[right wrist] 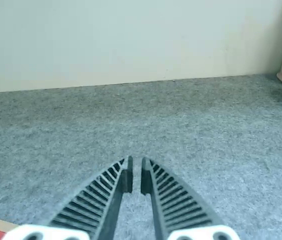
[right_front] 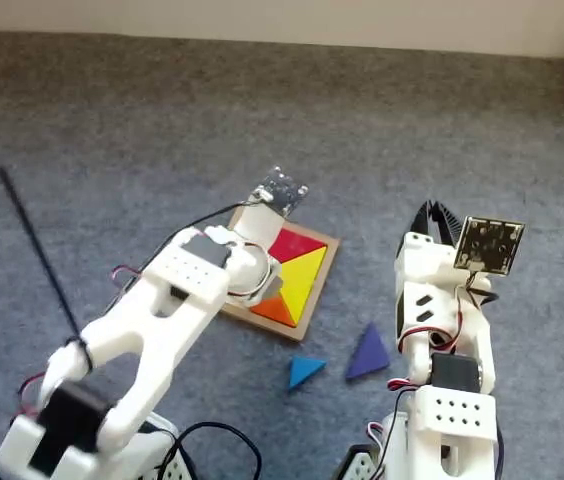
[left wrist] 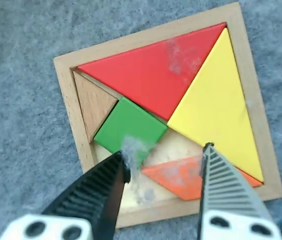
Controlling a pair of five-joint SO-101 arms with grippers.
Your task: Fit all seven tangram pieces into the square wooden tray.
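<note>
Left wrist view: wooden tray (left wrist: pixel 67 95) part-filled; red triangle (left wrist: pixel 151 75) touching yellow triangle (left wrist: pixel 216 115).

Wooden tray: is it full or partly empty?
Partly empty. Bare wood shows beside the green square; a light blue triangle and a dark blue triangle lie on the carpet.

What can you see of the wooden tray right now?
The tray is square and made of pale wood with a raised rim. It lies flat on grey carpet. Inside sit a red triangle, a yellow triangle, a green square, an orange parallelogram and a brown triangle. Bare tray floor shows around the green square and orange parallelogram, so it is not full. The left pincer is open above that gap; whether it touches the tray cannot be judged.
</note>
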